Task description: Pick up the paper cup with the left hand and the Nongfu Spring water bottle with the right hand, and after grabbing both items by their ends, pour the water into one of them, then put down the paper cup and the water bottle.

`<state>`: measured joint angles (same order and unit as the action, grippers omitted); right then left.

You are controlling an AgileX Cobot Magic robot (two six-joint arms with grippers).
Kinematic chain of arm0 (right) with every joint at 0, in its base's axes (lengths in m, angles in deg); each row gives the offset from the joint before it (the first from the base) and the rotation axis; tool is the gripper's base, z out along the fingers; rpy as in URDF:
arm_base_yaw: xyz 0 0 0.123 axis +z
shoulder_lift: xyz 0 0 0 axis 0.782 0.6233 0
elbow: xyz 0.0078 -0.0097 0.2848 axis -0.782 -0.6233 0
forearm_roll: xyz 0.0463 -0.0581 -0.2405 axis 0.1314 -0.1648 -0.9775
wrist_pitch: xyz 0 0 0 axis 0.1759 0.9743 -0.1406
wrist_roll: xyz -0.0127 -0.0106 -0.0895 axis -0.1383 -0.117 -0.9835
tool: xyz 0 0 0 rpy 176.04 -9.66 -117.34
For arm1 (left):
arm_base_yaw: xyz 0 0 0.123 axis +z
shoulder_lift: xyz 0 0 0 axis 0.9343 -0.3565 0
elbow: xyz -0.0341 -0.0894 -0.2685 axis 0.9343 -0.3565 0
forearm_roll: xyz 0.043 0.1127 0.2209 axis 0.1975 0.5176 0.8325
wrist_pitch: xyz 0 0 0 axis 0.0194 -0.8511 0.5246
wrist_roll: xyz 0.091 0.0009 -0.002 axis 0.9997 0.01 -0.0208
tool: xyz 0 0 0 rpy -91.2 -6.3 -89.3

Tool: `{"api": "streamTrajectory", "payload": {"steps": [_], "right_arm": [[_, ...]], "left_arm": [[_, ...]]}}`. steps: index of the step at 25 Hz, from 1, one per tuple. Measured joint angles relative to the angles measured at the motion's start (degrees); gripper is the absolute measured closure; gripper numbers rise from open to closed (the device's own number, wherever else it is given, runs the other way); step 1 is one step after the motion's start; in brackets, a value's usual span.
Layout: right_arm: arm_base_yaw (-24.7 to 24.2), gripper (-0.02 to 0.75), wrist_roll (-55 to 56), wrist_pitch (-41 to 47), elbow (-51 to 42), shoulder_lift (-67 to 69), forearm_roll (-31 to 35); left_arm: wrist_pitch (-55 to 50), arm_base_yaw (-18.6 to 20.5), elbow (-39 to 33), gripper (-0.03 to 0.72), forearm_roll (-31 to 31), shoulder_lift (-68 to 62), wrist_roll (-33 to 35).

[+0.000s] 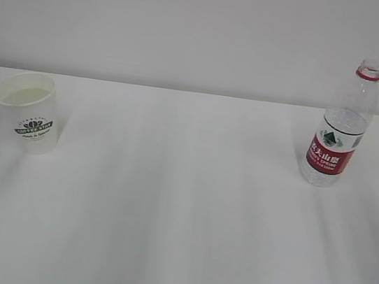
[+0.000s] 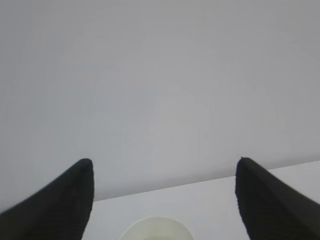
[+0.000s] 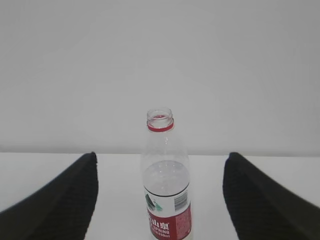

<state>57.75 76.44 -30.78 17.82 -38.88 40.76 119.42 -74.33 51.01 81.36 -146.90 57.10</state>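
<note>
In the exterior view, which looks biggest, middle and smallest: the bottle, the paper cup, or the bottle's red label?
1. Clear ribbed plastic water bottle, tallest.
2. Small white tapered paper cup.
3. Red label with white characters, smallest.

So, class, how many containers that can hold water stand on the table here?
2. The paper cup stands upright at the table's left side; the Nongfu Spring water bottle stands upright, uncapped, at the far right. Nothing seems hidden.

Wide bare table [image 1: 179,218] between paper cup [image 1: 29,114], bottle [image 1: 340,128].
</note>
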Motion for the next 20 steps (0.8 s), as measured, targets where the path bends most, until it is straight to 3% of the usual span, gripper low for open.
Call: {"api": "streamTrajectory", "payload": {"steps": [20], "right_arm": [[0.00,0.150,0.00,10.12,0.00,-13.38,0.00]], "left_arm": [[-19.14,0.00,-0.35,0.052,1.78,23.21,-1.70]]}}
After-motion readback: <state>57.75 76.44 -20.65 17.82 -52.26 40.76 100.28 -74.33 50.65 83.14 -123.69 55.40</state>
